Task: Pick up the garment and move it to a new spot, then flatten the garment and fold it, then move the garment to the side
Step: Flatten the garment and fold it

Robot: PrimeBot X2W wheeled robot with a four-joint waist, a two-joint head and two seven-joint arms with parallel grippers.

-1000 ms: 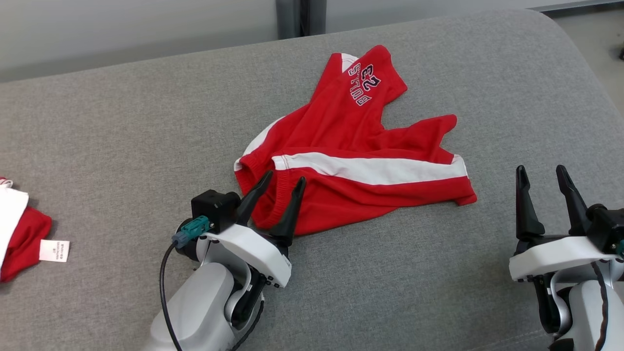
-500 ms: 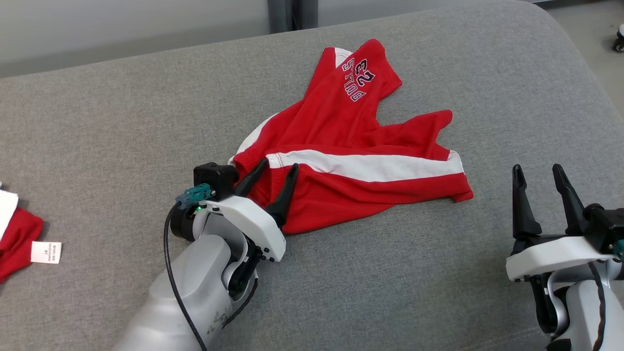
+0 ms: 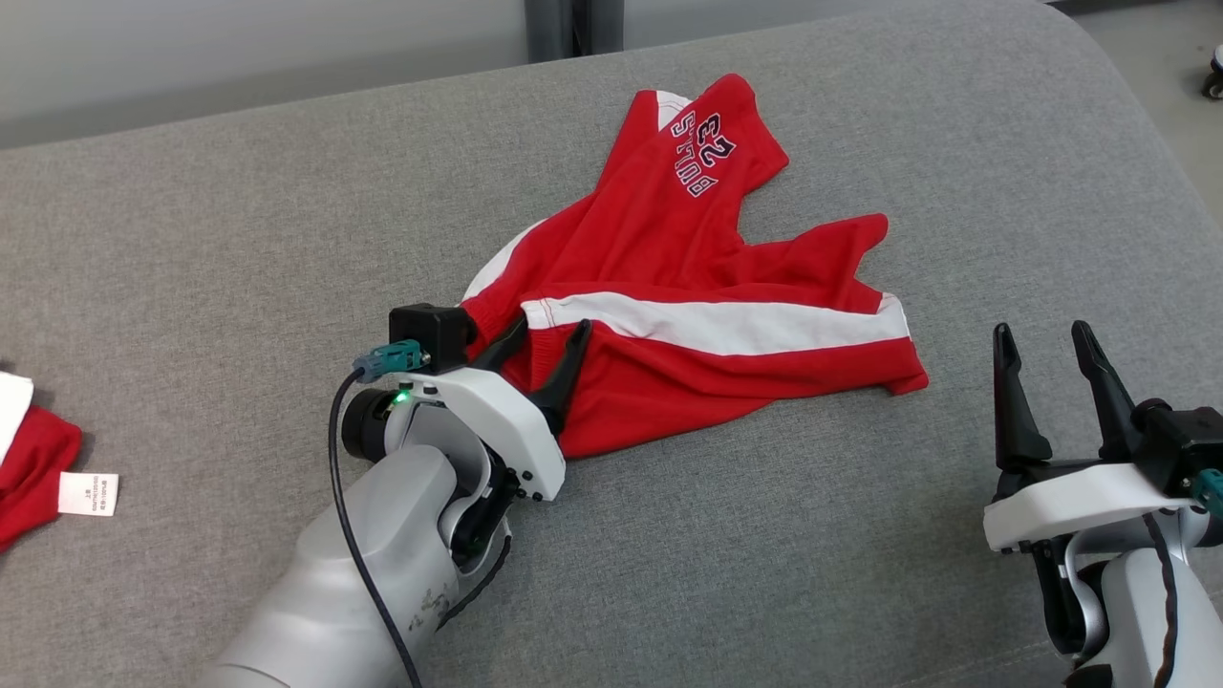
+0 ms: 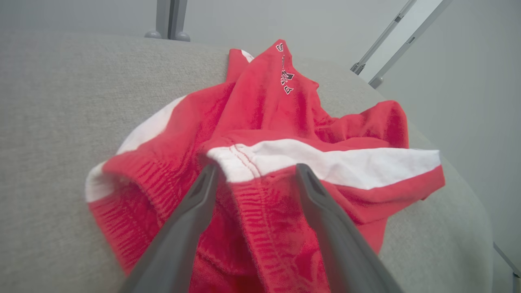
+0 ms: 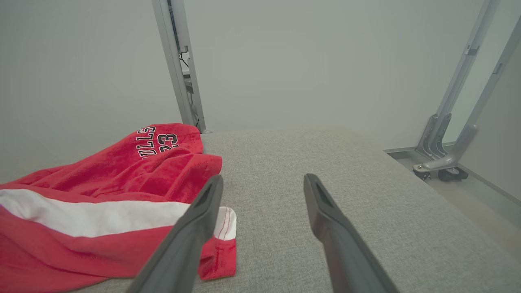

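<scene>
Nearest to the robot, the left claw [image 3: 552, 327] is wide open and not holding anything. Its two fingers point away from the robot and lie over the near left corner of the red shorts [image 3: 688, 258]. In the left wrist view the ribbed waistband [image 4: 260, 211] runs between the two fingers, and the stitched end of the white stripe [image 4: 325, 160] sits just past the fingertips. I cannot tell if the fingertips press on the cloth or only stand just above it.

The right claw [image 3: 1040, 330] is also wide open and empty. It stands over the bare grey cushion [image 3: 287, 239], to the right of the shorts and apart from them. In the right wrist view the near right corner of the shorts is just beside its left finger.

The shorts lie crumpled in the middle of the cushion. The white stripe goes across the near part from left to right. Farther away the two legs spread out, and the farthest one carries the print "BULLS 23" [image 3: 705, 153].

At the left edge lies another red and white piece of clothing [image 3: 33, 459], well apart.
</scene>
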